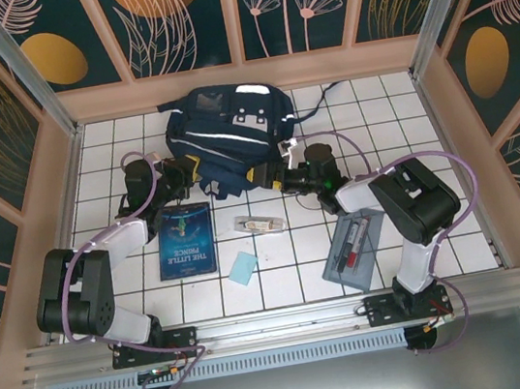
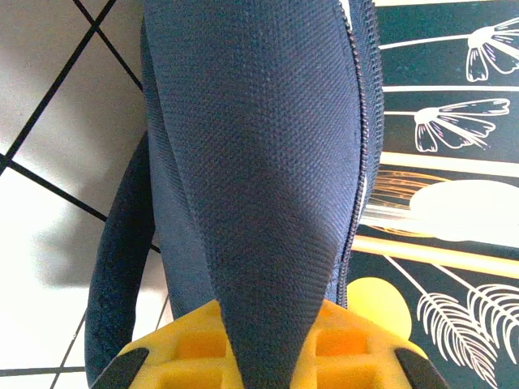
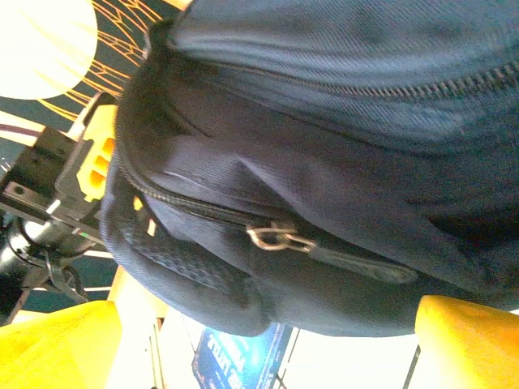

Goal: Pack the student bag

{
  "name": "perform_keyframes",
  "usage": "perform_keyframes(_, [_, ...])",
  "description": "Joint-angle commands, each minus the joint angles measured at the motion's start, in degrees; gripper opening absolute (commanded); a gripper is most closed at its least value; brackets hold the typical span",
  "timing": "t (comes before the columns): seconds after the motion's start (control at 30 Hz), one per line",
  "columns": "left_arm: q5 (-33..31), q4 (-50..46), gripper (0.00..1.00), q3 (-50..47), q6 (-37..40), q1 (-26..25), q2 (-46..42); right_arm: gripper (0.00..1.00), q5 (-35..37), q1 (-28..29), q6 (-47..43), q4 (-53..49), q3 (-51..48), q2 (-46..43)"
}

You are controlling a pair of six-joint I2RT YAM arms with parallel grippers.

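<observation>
One soft student bag [image 1: 226,131] lay at the far middle of the tiled desk [image 1: 397,125]. Its navy cloth sagged, probably light but shapeless, best taken by a seam or the zip pull [image 3: 280,239]. The left jaws were clenched on a cloth fold; the right jaws stood released, wide, by its near right side.

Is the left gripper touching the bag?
Touching. The left wrist view shows the left gripper shut on a fold of the bag.
</observation>
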Motion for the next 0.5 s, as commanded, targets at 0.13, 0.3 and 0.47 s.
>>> perform_keyframes(0.13, [1.2, 3.1, 0.00, 0.5, 0.2, -0.3, -3.1, 0.94, 1.6, 0.5, 0.2, 0.5, -1.7, -0.9])
perform_keyframes(0.3, [1.6, 2.2, 0.00, 0.0, 0.6, -0.3, -3.7, 0.94, 1.2, -0.8, -3.6, -2.8, 2.8, 0.8])
perform_keyframes(0.47, [2.2, 0.9, 0.00, -1.1, 1.3, -0.3, -5.2, 0.94, -1.0, -2.5, -4.6, -2.2, 8.2, 4.0])
